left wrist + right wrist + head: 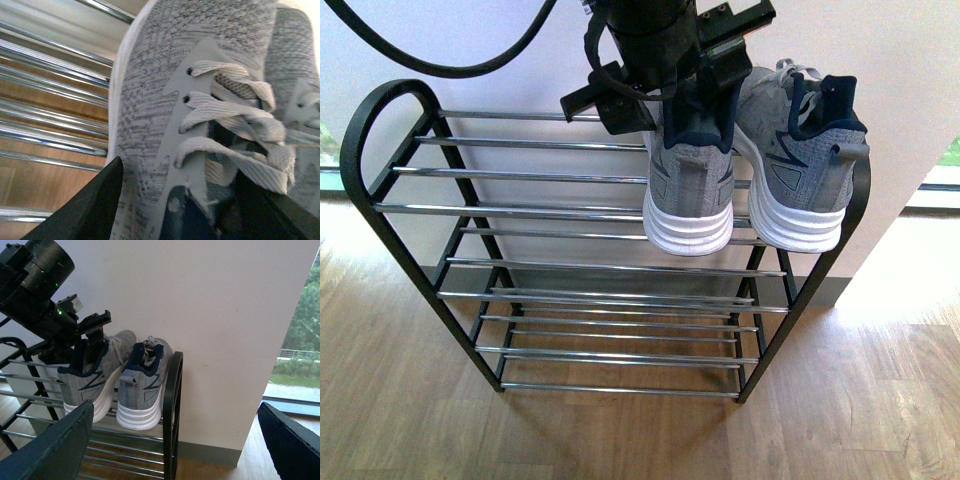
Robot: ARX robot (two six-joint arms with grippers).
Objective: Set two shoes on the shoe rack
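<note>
- I have the left claw [702, 100] opening at the sneaker [690, 190] collar: heel 6 o'clock, toe 12.
- Its mate [810, 170] sits at 3 on the shoe rack [380, 130]; right claw [172, 440] gapes empty.

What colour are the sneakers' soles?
The soles are white; front view shows it best.

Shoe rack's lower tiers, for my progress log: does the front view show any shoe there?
No, the only shoes visible, a grey sneaker and its mate, sit on the top tier of the shoe rack.
</note>
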